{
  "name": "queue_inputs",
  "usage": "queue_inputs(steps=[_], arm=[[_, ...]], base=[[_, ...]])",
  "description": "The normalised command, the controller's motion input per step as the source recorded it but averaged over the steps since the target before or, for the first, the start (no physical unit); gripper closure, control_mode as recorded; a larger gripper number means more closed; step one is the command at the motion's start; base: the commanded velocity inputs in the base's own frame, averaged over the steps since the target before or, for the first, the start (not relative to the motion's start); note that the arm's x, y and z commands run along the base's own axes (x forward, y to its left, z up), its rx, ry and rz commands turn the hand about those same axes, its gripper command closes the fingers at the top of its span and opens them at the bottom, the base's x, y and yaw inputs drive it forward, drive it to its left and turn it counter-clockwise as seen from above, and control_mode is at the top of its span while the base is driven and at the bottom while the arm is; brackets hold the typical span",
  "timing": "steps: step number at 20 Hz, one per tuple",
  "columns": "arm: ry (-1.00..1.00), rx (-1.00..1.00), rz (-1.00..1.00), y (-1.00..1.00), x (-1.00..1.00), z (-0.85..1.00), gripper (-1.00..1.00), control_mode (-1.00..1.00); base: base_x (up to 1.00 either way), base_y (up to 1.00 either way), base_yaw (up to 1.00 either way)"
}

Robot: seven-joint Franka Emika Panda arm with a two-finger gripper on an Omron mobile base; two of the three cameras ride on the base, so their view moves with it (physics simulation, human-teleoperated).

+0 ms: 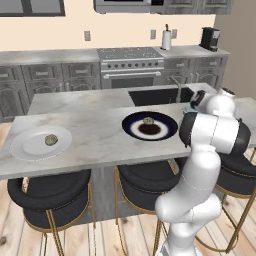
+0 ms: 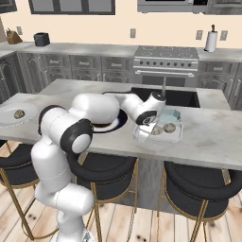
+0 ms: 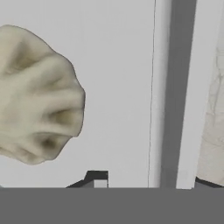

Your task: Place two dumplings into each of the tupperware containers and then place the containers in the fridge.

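My gripper (image 2: 150,124) reaches down into the near-left end of the translucent whitish tupperware container (image 2: 163,138) on the island counter. Two dumplings (image 2: 156,130) (image 2: 169,127) lie inside it. In the hand view a dumpling (image 3: 39,96) sits to the left, and the container's wall (image 3: 177,87) runs between my fingertips (image 3: 97,178), which stand apart on either side of it. The pale teal container (image 2: 174,115) stands just behind. One dumpling (image 1: 50,139) lies on the white plate (image 1: 22,147), and another (image 1: 148,120) on the dark-blue plate (image 1: 131,123). The fridge is out of view.
A sink (image 1: 155,95) with a tap is set into the island behind the plates. Black stools (image 1: 50,192) stand along the near edge. The range (image 1: 131,67) and grey cabinets line the back wall.
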Motion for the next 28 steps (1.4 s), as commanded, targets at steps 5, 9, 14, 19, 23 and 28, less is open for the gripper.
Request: queue_inputs(steps=[5, 9, 14, 19, 23, 28], arm=[[-0.13, -0.13, 0.20, 0.08, -0.61, 0.34, 1.00, -1.00], [-0.27, -0.05, 0.20, 0.47, -0.72, 0.64, 1.00, -1.00], [-0.18, 0.02, 0.26, 0.59, -0.76, 0.50, 1.00, -1.00], [0.10, 0.06, 0.21, 0.34, -0.69, -0.02, 1.00, -1.00], [0.12, 0.10, 0.08, 0.63, -0.70, 0.37, 1.00, -1.00], [0.06, 0.01, 0.14, 0.91, -0.48, 0.37, 1.00, -1.00]], base=[[0.00, 0.00, 0.00], [0.00, 0.00, 0.00], [0.00, 0.00, 0.00], [0.00, 0.00, 0.00], [0.00, 0.00, 0.00], [0.00, 0.00, 0.00]])
